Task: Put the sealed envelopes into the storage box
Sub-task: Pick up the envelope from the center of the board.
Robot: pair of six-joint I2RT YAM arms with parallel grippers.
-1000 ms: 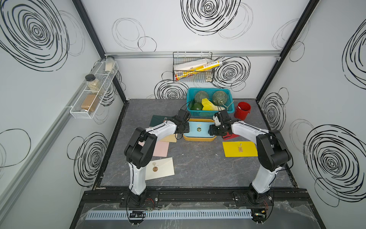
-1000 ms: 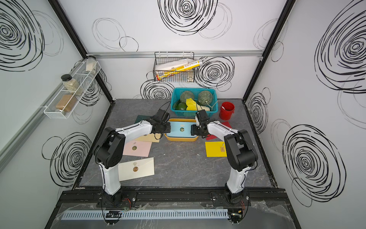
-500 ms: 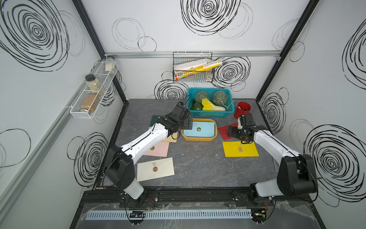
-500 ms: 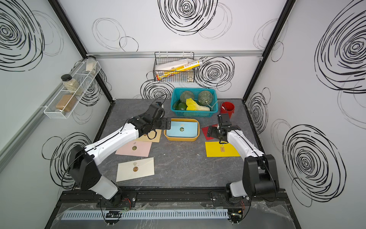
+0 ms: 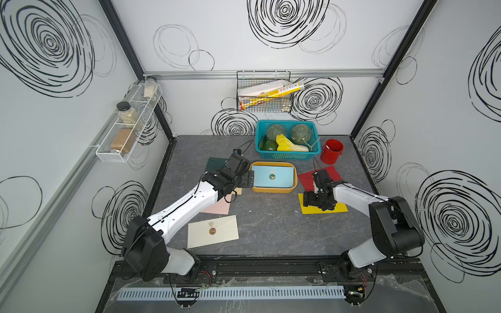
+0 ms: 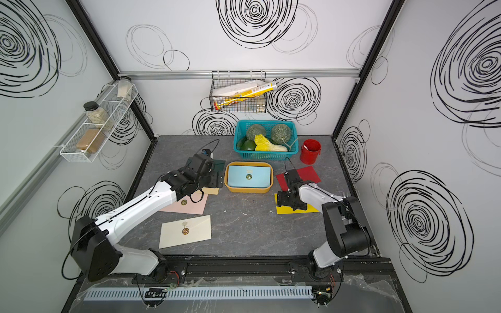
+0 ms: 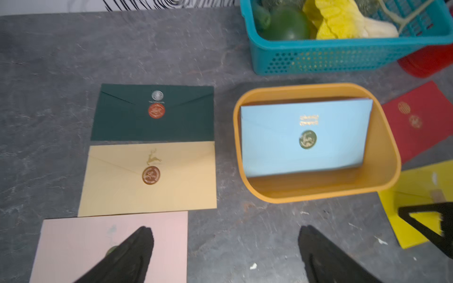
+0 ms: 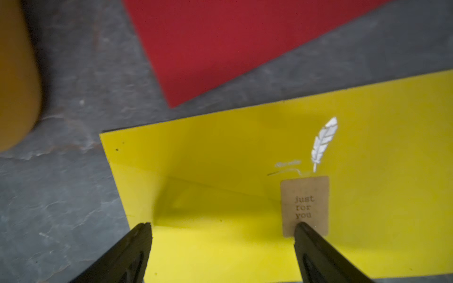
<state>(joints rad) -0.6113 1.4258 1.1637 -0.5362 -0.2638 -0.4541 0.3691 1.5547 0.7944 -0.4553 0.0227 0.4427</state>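
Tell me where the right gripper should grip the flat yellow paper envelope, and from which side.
Probably the short edge farthest from the mustard-yellow plastic storage box, from above. The yellow paper envelope lies flat on the grey tabletop, so no face can be pinched; that edge is bare, and the near one is left for the left gripper.

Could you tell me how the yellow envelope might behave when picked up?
The yellow envelope lies flat on the table, so an edge is probably hard to catch. Being paper, it likely weighs little and may bend if pinched at one end.
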